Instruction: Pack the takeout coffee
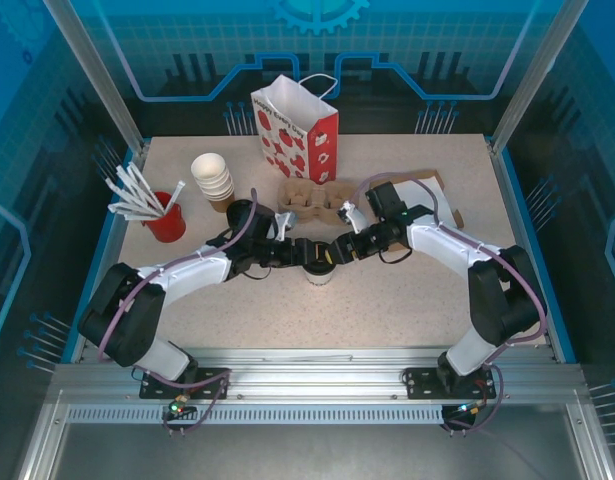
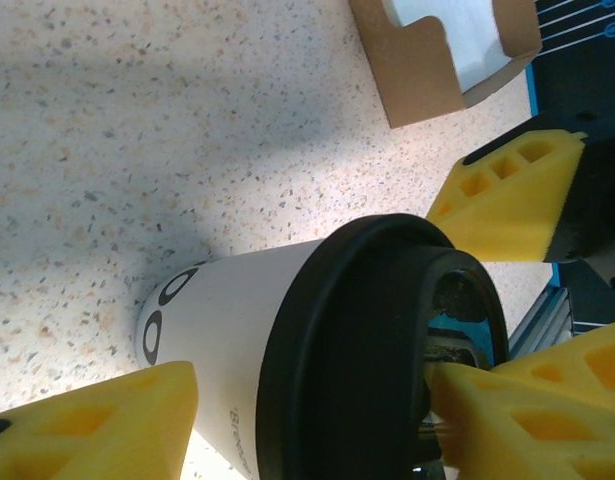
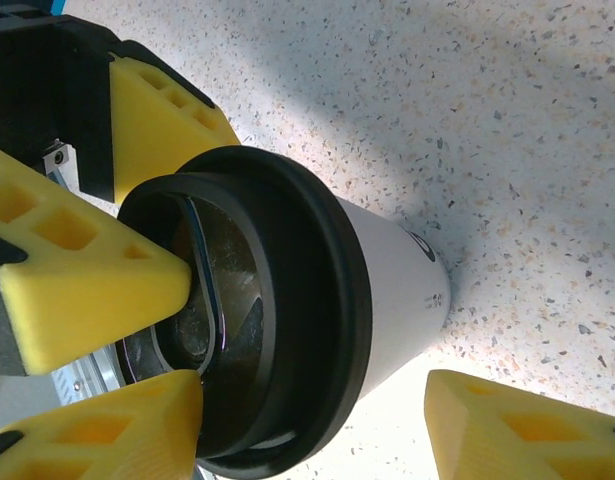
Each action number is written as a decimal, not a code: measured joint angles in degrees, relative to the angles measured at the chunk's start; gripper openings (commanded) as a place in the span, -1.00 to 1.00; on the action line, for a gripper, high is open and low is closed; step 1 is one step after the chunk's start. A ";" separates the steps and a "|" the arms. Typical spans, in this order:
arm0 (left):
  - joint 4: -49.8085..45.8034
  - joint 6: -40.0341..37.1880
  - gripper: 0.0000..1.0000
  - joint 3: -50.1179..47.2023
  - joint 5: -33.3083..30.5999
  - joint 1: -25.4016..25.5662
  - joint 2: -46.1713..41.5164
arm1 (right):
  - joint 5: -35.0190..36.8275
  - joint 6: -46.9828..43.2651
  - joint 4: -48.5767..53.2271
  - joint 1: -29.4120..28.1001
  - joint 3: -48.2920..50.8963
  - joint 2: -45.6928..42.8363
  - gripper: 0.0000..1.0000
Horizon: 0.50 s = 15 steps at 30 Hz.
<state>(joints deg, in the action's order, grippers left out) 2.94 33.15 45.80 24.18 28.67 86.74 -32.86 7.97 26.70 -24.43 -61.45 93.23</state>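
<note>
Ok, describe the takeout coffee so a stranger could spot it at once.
Find the red-and-white paper bag at the far edge of the table, a brown cardboard carrier before it. Just nearer stands the takeout coffee. Unlike the stacked white cups further left, it wears a black lid.

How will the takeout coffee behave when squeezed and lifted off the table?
The takeout coffee has a thin-looking paper wall, so a hard squeeze would probably dent it. Its black lid looks stiffer, likely a firmer grip. Narrower at the base, it may tip if pushed high.
</note>
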 measured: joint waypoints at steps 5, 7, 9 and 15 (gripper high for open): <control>4.59 1.33 0.23 -2.54 2.03 -1.14 -0.13 | -1.49 1.01 -2.82 0.22 1.38 -0.04 0.17; 5.29 1.62 0.26 -2.78 2.54 -1.27 -0.13 | -1.57 1.09 -2.84 0.22 1.38 -0.11 0.16; 5.31 2.14 0.33 -2.78 2.71 -1.31 -0.13 | -1.40 1.27 -2.78 0.22 1.33 -0.37 0.19; 3.28 2.99 0.48 -1.55 2.67 -1.36 -0.13 | 0.76 2.62 -1.53 0.22 1.03 -1.64 0.34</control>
<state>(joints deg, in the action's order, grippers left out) 6.22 36.14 44.25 26.85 27.31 86.61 -32.10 10.59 25.17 -24.21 -60.42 91.59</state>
